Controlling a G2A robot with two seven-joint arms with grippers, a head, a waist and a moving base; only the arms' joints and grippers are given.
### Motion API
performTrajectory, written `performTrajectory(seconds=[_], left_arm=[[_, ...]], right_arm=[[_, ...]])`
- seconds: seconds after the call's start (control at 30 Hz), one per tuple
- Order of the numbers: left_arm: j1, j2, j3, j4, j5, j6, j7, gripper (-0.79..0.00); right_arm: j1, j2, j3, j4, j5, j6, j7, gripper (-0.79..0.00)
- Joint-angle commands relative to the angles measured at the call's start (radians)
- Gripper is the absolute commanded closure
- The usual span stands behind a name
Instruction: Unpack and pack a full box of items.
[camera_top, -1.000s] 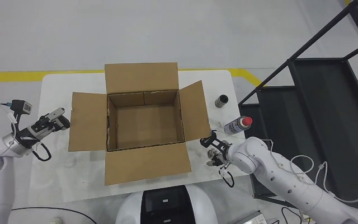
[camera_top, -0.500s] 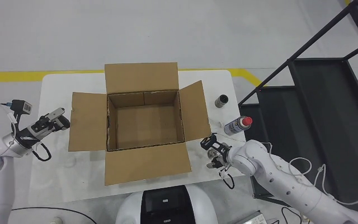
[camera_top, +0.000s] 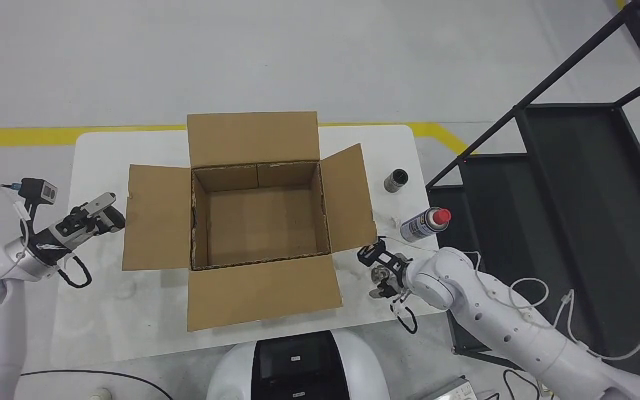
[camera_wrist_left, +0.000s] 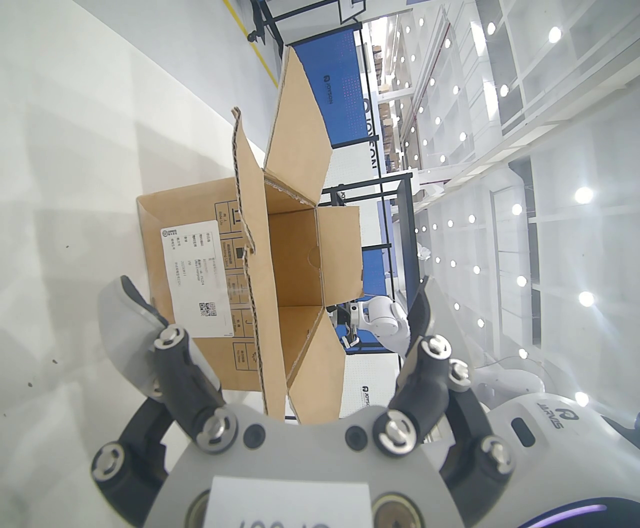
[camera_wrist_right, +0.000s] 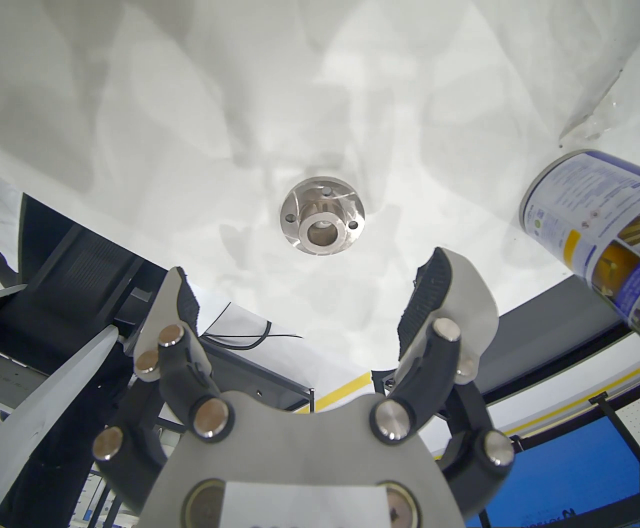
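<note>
With the right end effector (camera_wrist_right: 308, 270) spread wide and empty above the desk (camera_wrist_right: 200, 100) beside the open box (camera_top: 258, 228), the metal flange (camera_wrist_right: 322, 222) standing ahead of it, near the spray can (camera_wrist_right: 590, 225), is judged rigid, dense and slick, best gripped across its raised hub.

Grey floor (camera_top: 300, 50) with a yellow line (camera_top: 100, 132) at 12 o'clock of the white counter (camera_top: 150, 315); black metal shelf rack at 3 o'clock. Blue panels (camera_wrist_left: 335, 95), bright ceiling lights (camera_wrist_left: 582, 195), perhaps shelving behind.
</note>
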Motion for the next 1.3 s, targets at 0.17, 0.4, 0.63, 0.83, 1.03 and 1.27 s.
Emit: performTrajectory(seconds=[0.17,0.4,0.63,0.83,1.03,1.27], left_arm=[[0.000,0.000,0.000,0.000,0.000,0.000,0.000,-0.785],[0.000,0.000,0.000,0.000,0.000,0.000,0.000,-0.785],[0.000,0.000,0.000,0.000,0.000,0.000,0.000,-0.785],[0.000,0.000,0.000,0.000,0.000,0.000,0.000,-0.785],[0.000,0.000,0.000,0.000,0.000,0.000,0.000,-0.785],[0.000,0.000,0.000,0.000,0.000,0.000,0.000,-0.785]], right_arm=[[0.012,-0.013,-0.004,0.032,-0.010,0.013,-0.011,-0.637],[0.025,-0.027,-0.018,0.078,-0.024,0.013,-0.018,-0.514],[0.041,-0.046,-0.038,0.120,-0.021,0.008,-0.031,-0.613],[0.058,-0.062,-0.055,0.146,-0.023,0.008,-0.038,-0.508],[0.067,-0.073,-0.060,0.162,-0.028,0.002,-0.038,-0.323],[0.070,-0.082,-0.060,0.177,-0.042,-0.005,-0.031,-0.157]])
